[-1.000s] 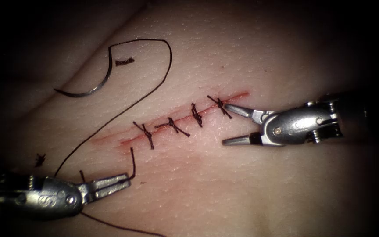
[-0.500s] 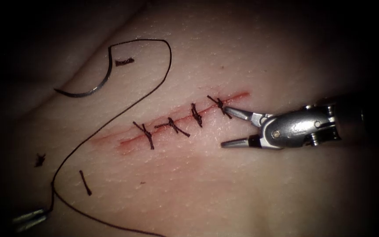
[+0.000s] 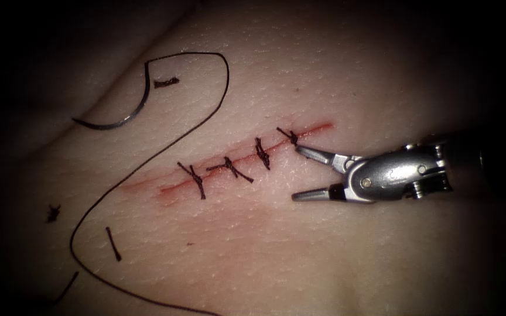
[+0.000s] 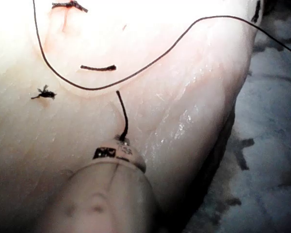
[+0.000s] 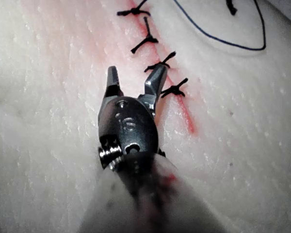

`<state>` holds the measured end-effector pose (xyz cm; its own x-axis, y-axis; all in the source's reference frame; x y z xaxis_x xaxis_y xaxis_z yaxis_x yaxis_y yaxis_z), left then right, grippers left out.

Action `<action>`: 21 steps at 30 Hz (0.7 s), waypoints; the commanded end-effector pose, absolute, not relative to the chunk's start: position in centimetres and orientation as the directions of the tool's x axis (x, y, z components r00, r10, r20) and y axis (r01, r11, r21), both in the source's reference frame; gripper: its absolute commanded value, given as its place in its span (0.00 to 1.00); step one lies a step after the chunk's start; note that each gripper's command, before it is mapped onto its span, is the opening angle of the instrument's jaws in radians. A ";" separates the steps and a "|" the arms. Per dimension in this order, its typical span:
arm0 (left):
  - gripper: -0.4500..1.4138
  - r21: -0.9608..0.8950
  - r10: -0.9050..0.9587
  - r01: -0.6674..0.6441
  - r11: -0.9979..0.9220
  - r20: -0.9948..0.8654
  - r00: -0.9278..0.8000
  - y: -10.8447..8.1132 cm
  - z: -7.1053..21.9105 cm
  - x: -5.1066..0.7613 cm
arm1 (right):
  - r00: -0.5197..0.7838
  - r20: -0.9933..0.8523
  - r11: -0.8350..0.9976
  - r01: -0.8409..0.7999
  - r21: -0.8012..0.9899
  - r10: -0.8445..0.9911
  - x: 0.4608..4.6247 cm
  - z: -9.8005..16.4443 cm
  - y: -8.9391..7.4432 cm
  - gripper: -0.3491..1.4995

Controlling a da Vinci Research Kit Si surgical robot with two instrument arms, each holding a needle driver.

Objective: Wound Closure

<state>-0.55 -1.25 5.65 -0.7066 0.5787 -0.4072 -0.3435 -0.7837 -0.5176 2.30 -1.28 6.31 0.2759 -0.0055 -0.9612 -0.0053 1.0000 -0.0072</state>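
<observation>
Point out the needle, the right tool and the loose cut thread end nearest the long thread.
needle (image 3: pixel 125 119): endoscope view, mid-curve, lying on the tissue.
right tool (image 3: pixel 307 174): endoscope view, between its open jaws.
cut thread end (image 3: pixel 113 244): endoscope view, its middle.

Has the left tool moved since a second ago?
Yes. Against the fixed cut end left of the cut, it has withdrawn down-left out of the endoscope picture. Needle lies free on the tissue.

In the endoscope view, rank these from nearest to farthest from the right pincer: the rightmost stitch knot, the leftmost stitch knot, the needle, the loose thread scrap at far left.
Measured from the open, empty right pincer:
1. Rightmost stitch knot, on the cut just beside the upper jaw.
2. Leftmost stitch knot, on the cut toward its left end.
3. Needle, lying free on the tissue left of the cut.
4. Thread scrap, far left.
</observation>
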 end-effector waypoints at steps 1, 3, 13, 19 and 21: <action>0.50 -0.511 0.569 -0.343 -0.788 -0.393 -0.722 -1.3 5.7 -0.56 | 0.273 -0.962 1.000 -0.004 -0.005 -0.004 2.36 6.3 -1.4 0.85; 0.69 -0.493 0.566 -0.356 -0.793 -0.383 -0.730 -1.2 5.7 -0.51 | 0.273 -0.962 1.000 -0.004 -0.005 -0.004 2.37 6.3 -1.4 0.86; 0.92 -0.433 0.553 -0.391 -0.812 -0.358 -0.752 -0.7 5.7 -0.29 | 0.275 -0.961 1.000 -0.003 0.000 0.001 2.38 6.3 -1.4 0.88; 0.89 -0.392 0.538 -0.387 -0.835 -0.431 -0.725 -0.4 5.4 -0.39 | 0.276 -0.961 1.000 -0.004 0.000 0.001 2.40 6.3 -1.4 0.88; 0.86 -0.383 0.536 -0.384 -0.841 -0.486 -0.690 -0.3 5.3 -0.50 | 0.278 -0.961 1.000 -0.004 0.008 0.008 2.40 6.3 -1.4 0.88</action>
